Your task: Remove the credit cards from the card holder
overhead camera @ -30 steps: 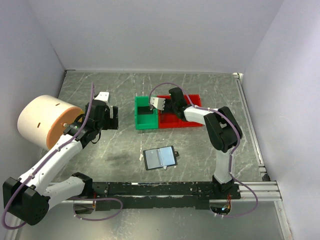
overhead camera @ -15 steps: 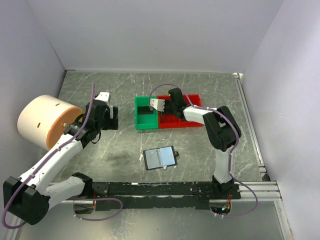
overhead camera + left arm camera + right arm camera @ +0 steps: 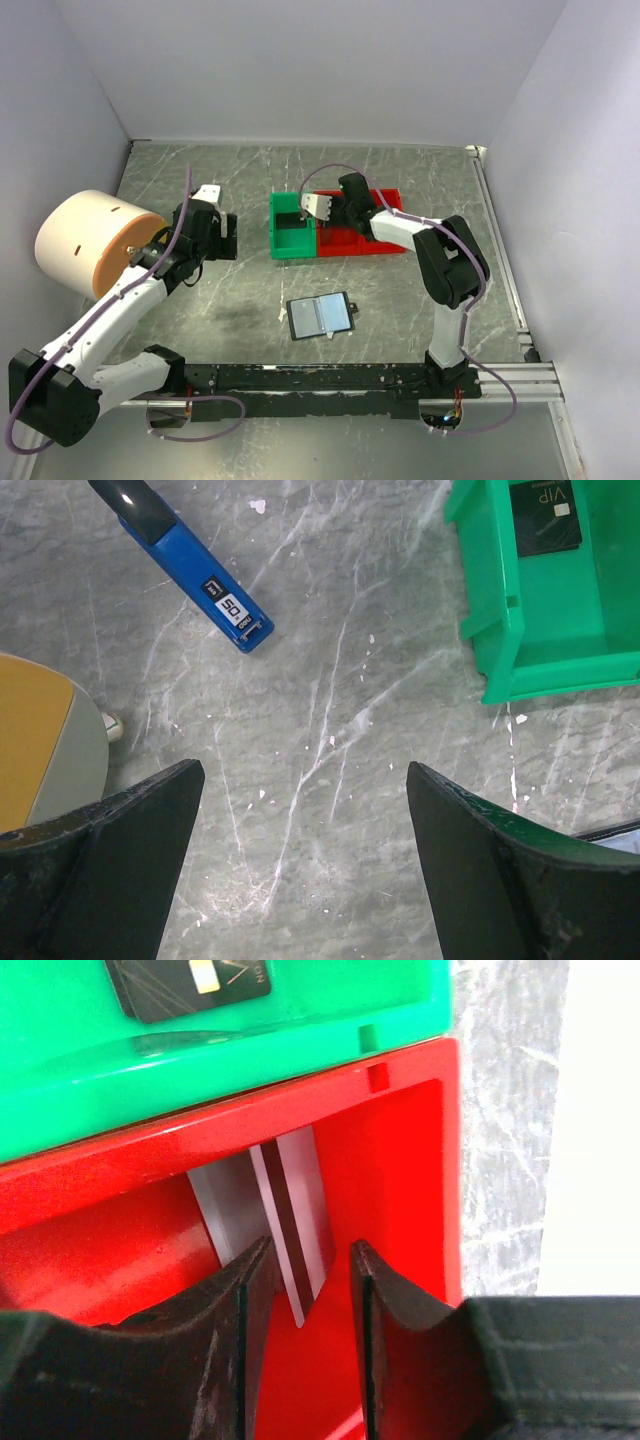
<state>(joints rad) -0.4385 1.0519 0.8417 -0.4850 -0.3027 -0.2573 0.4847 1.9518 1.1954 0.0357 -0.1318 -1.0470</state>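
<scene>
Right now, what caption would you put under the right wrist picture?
Open right claw above a silvery card in the red bin, black card in the green bin.

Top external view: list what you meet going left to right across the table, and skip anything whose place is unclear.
From the left: large round drum → left gripper → green bin → red bin.

Bare grey marble tabletop (image 3: 250,290) open all round the flat black folding card holder (image 3: 320,316), green plastic bin (image 3: 275,225) touching red plastic bin (image 3: 345,242) mid-table, blue and black stick-shaped object (image 3: 205,580) left of the green bin, large peach cylinder (image 3: 85,240) filling the left edge
</scene>
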